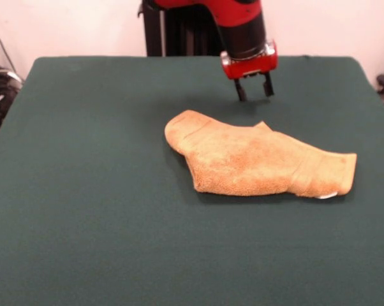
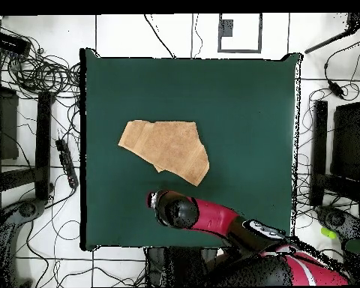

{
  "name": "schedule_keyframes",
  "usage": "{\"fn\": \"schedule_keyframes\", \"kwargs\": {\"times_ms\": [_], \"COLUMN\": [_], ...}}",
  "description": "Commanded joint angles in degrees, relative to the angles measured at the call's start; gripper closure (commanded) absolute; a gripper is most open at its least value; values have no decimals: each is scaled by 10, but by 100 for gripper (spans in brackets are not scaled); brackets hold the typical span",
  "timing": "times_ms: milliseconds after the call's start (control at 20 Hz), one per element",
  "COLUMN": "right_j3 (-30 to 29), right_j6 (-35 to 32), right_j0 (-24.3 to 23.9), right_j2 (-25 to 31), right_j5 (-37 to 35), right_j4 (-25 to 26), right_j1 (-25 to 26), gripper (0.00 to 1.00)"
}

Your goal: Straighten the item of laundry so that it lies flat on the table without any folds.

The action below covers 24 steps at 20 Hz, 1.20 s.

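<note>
The golden-orange towel point(image 1: 256, 159) lies folded over on the dark green table point(image 1: 83, 191), right of centre, with a ribbed band and a small white tag at its right end. In the overhead view the towel point(image 2: 166, 150) is an irregular folded shape left of centre. My gripper point(image 1: 254, 89) hangs above the table just behind the towel's far edge, open and empty, its two dark fingers point(image 1: 240, 91) apart. In the overhead view the gripper point(image 2: 154, 201) sits below the towel's lower corner, mostly hidden under the arm.
The red and black arm point(image 2: 220, 221) reaches in from the robot's side. Cables and stands point(image 2: 40, 135) lie on the floor around the table point(image 2: 243, 97).
</note>
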<state>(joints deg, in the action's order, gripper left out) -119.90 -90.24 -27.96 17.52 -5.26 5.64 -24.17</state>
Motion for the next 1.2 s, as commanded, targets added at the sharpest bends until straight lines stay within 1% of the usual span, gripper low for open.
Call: {"fn": "schedule_keyframes", "kwargs": {"times_ms": [50,200,300,400,500,650,750,850,1050,1200], "right_j3": [111,121,138,159,170,178,180,175,153,150], "right_j6": [-63,-62,-47,-24,-5,19,18,13,1,-2], "right_j0": [23,27,36,50,51,47,47,44,33,34], "right_j2": [61,58,50,35,34,39,43,48,61,62], "right_j5": [-26,-47,-87,-134,-170,-202,-221,-234,-223,-232], "right_j4": [-25,-32,-31,-20,-4,17,21,22,23,20], "right_j1": [35,34,31,27,23,18,11,-1,-20,-30], "gripper": [0,0,0,0,0,0,0,0,0,0]}}
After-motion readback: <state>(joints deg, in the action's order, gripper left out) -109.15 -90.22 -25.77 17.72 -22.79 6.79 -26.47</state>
